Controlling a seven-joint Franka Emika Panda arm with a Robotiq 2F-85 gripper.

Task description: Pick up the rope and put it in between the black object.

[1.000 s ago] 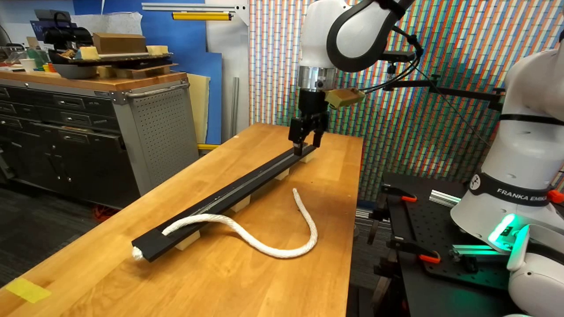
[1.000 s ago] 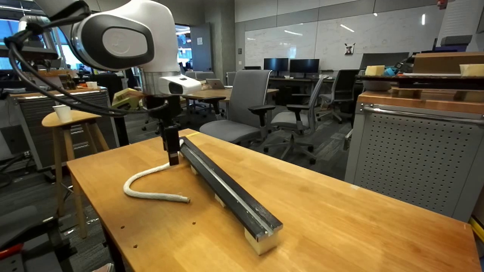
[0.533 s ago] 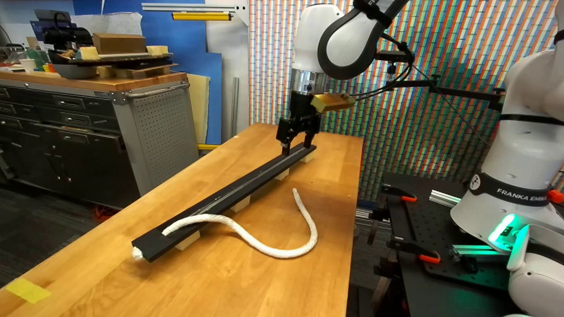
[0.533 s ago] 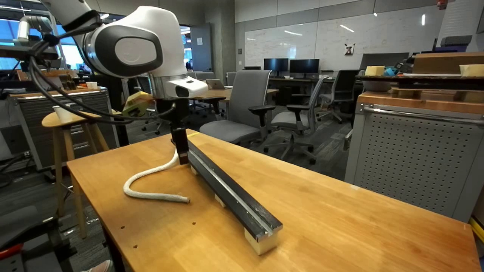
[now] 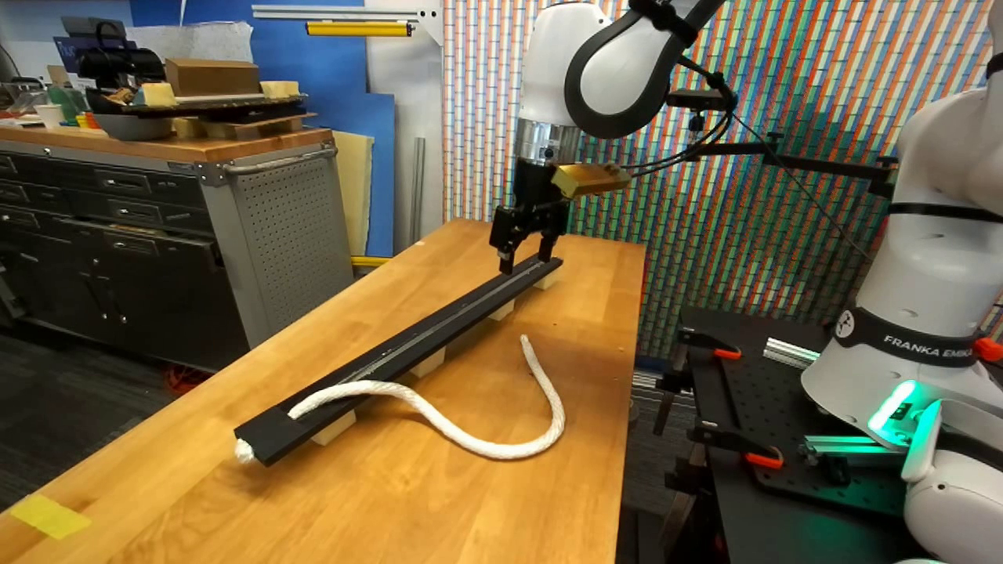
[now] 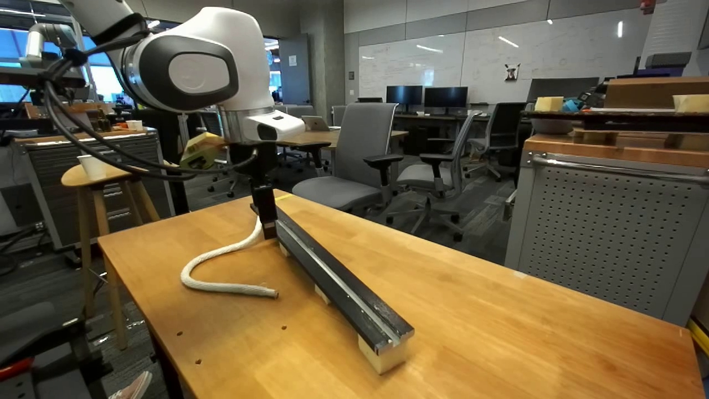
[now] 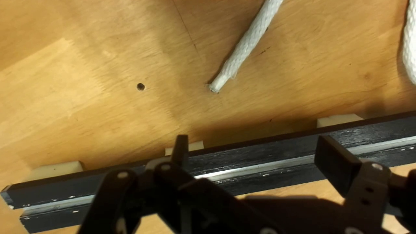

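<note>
A: State of the gripper [image 5: 526,262]?

B: Jaws wide apart, nothing between them. It hangs over or just beside the grooved black track [image 5: 439,327]; cannot tell which.

A: Position of the white braided rope [image 5: 501,451]?

B: Lower than the gripper, bent across the counter [image 5: 595,305]. The free end [image 7: 224,76] is near, off to one side; the opposite end [image 5: 244,450], well apart from the gripper, seems threaded through the track's end. Presumably an anchor against slipping while the rest is laid.

A: Reason for the pale blocks [image 6: 382,357] under the track?

B: They raise it off the counter, probably for clearance.

A: Wide spread, why?

B: Likely meant to straddle the free end. Judged early: most of the rope lies outside the groove [image 7: 260,167].
</note>
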